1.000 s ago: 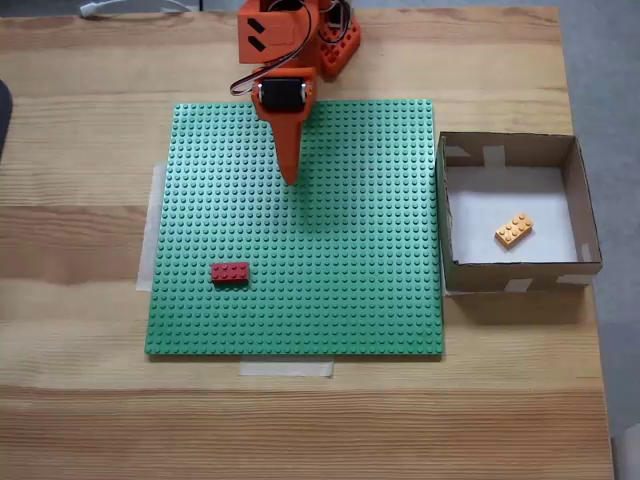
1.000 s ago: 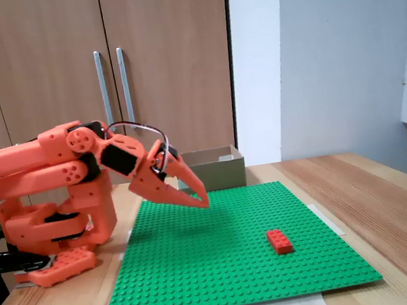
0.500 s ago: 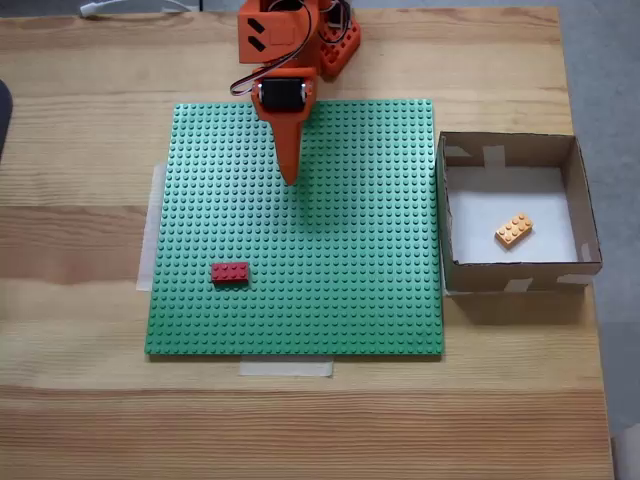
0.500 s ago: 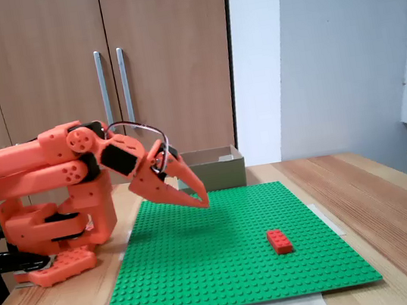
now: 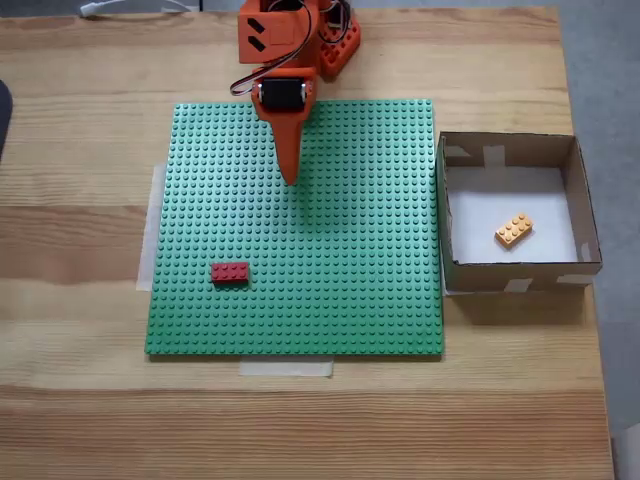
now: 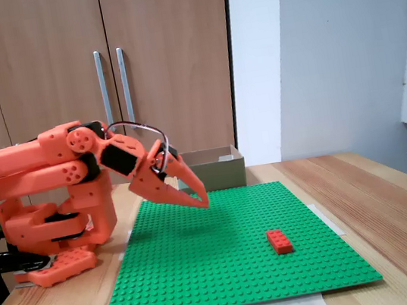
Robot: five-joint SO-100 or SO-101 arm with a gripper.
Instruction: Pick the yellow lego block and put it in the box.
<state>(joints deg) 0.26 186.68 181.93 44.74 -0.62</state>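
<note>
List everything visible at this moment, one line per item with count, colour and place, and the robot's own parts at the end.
yellow lego block: 1, yellow-orange, lying on the white bottom of the box.
box: 1, brown cardboard with pale tape patches, on the table right of the baseplate in a fixed view.
red brick: 1, red, on the baseplate towards its lower left in a fixed view.
baseplate: 1, green, studded, flat on the table.
tape strips: pale, at the baseplate's edges.
table: 1, light wood.
cupboard doors: 2, brown with metal handles, behind the table.
white cable: 1, at the table's far edge.
arm: 1, orange, folded at the baseplate's edge.
gripper: 1, orange, shut, empty, just above the baseplate.
</note>
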